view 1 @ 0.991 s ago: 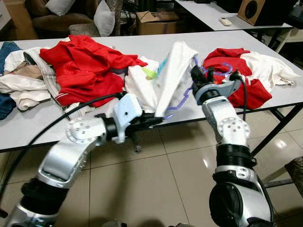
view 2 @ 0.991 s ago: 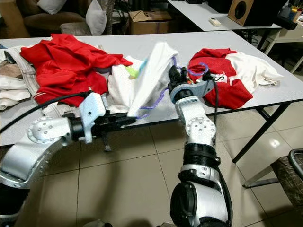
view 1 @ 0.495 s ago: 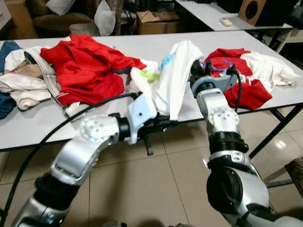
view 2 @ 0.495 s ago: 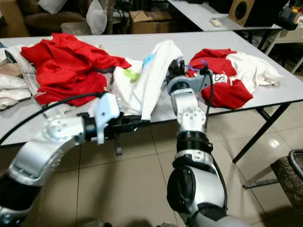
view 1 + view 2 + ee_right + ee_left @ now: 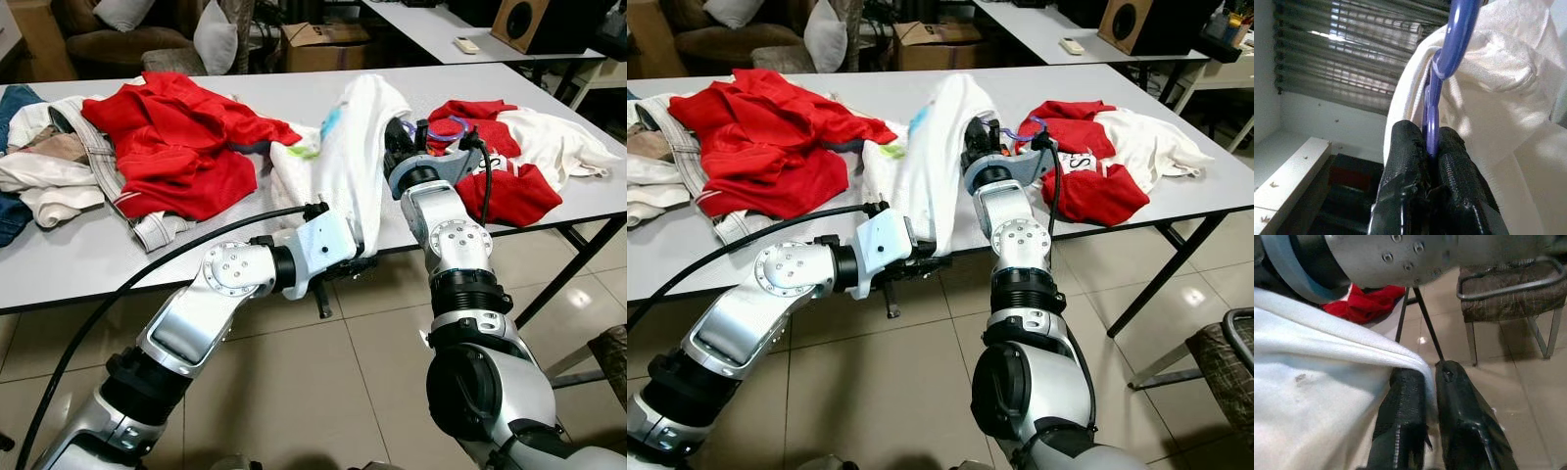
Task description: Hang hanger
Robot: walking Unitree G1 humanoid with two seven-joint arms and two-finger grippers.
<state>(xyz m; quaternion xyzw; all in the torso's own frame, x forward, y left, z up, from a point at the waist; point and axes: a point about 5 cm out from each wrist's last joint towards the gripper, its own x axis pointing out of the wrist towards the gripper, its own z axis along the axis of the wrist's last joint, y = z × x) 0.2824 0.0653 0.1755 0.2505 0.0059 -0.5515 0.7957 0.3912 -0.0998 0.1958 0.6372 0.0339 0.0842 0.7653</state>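
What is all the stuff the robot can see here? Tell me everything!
White garment: one, white, held up over the table's front edge.
Hanger: one, purple, inside the white garment.
Red clothes: one pile, table's left part.
Red and white clothes: one pile, table's right part.
Tables: two, grey, one in front, one behind it.
Cardboard box: one, brown, behind the table.
Chair: one, brown, on the floor.
Left end effector: black, shut on the white garment's hem.
Right end effector: black, shut on the hanger.
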